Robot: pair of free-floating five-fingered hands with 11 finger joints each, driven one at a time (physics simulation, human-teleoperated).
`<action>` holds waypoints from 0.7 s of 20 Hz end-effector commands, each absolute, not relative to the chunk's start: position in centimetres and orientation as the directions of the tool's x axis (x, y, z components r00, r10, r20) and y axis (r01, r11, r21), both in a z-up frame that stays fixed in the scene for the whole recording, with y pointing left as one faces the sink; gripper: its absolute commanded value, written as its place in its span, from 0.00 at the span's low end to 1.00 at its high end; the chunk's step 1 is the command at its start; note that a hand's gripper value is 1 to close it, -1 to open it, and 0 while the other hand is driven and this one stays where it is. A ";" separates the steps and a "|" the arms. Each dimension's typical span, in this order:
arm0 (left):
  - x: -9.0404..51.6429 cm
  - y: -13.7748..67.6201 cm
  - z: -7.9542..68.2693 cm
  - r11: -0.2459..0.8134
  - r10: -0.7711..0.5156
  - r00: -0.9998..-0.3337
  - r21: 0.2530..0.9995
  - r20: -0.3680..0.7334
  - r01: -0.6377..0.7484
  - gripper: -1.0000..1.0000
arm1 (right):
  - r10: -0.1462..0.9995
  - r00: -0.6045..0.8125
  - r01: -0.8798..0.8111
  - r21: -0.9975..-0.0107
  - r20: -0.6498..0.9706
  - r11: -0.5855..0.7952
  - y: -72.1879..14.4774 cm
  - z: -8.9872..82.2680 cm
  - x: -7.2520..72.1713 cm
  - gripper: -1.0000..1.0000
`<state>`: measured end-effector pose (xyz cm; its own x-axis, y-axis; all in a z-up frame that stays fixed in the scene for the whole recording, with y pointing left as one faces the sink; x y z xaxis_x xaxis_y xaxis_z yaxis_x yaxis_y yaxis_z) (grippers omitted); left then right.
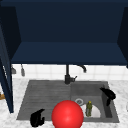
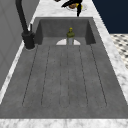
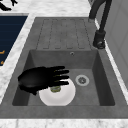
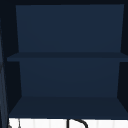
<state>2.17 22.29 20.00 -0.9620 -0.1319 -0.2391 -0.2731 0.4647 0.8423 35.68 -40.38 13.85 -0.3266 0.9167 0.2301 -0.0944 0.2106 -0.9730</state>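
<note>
My right hand (image 1: 108, 94) hangs over the right side of the sink basin (image 3: 100, 75), fingers stretched out straight and relaxed, holding nothing. In the right side view the same hand (image 3: 40, 78), well up and to the right, only overlaps the small green bottle (image 1: 89, 108), which stands upright on a white plate (image 3: 65, 97) on the basin floor; my fingertips only seem to reach across the bottle's top, and the drain (image 3: 82, 80) lies just beyond them. To take the bottle well, I judge I should move left to the bottle while sinking, keep the palm facing its side and wrap low around the body, since it is narrow and could tip on the smooth plate. My left hand (image 1: 37, 118) hovers idle with curled fingers at the front left corner of the drainboard (image 1: 42, 97). A red ball (image 1: 67, 115) sits between my two hands, close to the front camera, and covers the front edge of the sink. Most of the bottle is hidden behind my right hand from the right, but my fingers do not touch its cap. The faucet (image 1: 68, 75) stands behind, cut off partly by the dark blue cabinet (image 1: 67, 37) above
</note>
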 end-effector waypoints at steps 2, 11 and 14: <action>2.2 22.3 20.0 0.465 -0.132 -0.962 0.842 -0.239 -0.273 0.50 | 0.912 -0.315 -0.076 -0.965 0.262 0.250 -42.1 14.3 34.6 0.00; 2.2 22.3 20.0 0.465 -0.132 -0.962 0.842 -0.239 -0.273 0.50 | 0.913 -0.306 -0.168 -0.960 0.269 0.226 -45.4 14.9 33.9 0.00; 2.2 22.3 20.0 0.465 -0.132 -0.962 0.842 -0.239 -0.273 0.50 | 0.922 -0.304 -0.207 -0.961 0.239 0.181 -46.1 15.8 33.9 0.00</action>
<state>2.17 22.29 20.00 -0.9620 -0.1319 -0.2391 -0.2731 0.4647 0.8423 33.96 -45.50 15.09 -0.3186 0.9128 0.2555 -0.1520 0.2168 -0.9643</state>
